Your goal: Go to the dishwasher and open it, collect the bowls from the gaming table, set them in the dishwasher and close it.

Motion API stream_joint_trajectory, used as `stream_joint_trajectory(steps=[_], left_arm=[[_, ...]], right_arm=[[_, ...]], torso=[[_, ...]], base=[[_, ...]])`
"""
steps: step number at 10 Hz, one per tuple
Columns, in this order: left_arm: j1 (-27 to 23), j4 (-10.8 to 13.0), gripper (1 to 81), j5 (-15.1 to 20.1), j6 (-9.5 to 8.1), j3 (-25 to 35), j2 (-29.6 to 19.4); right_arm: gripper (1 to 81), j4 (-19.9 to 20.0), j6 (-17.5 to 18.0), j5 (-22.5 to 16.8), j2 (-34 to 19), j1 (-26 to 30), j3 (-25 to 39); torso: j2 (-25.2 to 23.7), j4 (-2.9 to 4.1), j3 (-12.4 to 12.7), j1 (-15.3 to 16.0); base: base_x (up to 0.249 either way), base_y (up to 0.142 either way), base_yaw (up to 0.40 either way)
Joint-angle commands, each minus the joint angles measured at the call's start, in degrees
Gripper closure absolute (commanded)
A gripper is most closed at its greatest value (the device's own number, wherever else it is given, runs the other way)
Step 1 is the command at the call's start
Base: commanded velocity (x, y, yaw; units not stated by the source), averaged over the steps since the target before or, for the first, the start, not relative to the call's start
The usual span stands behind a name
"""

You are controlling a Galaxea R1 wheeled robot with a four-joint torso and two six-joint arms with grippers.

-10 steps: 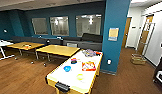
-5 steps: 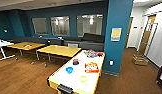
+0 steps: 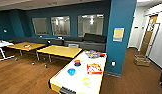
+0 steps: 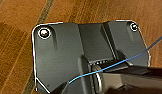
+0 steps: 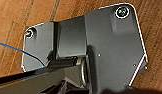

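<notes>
Jaws on both arms cannot be made out, so whether they are released or clenched is impossible to tell. Both wrist views look straight down onto wood-plank floor (image 4: pixel 19 50), which suggests the arms hang low at the robot's sides in a carrying posture suited to driving, not reaching.

From the head view, the gaming table (image 3: pixel 69 83) stands just ahead and below, a long white worktop with one short end nearest the robot and the far end close to a teal pillar (image 3: pixel 120 37). On it sit the bowls. A bright blue bowl (image 3: pixel 71 71) rests near the middle of the worktop. A dark bowl with a reddish rim or a second bowl stacked in it (image 3: pixel 77 62) lies farther back; the blur makes it impossible to say which. A pale yellow-green round object (image 3: pixel 86 81) lies closer to the robot; it may be another bowl, but that is uncertain. So I count two sure bowl spots and one doubtful one.

Two board-game boxes share the worktop: a red box (image 3: pixel 94 68) beside the bowls and a multicoloured box (image 3: pixel 92 53) at the far end.

Beyond stand two yellow-topped tables (image 3: pixel 59 51), a long dark sofa (image 3: pixel 92 42) against the wall, and three interior windows (image 3: pixel 60 25).

No dishwasher is visible here. By my judgement the robot is approaching the worktop to collect the bowls.
</notes>
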Motion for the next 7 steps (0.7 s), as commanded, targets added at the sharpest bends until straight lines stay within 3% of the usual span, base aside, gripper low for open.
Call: stream_joint_trajectory(steps=[1, 7], left_arm=[[-2.6, 0.2, 1.0, 2.5, 0.32, 0.1, -0.2], [-2.6, 0.0, 1.0, 2.5, 0.32, 0.1, -0.2]], right_arm=[[1.0, -0.2, -0.2, -2.8, 0.3, 3.1, 0.2], [1.0, -0.2, -0.2, -2.8, 0.3, 2.9, 0.2]], torso=[[0.0, 0.0, 0.0, 0.0], [0.0, 0.0, 0.0, 0.0]], base=[[0.107, 0.078, 0.0], [0.107, 0.078, 0.0]])
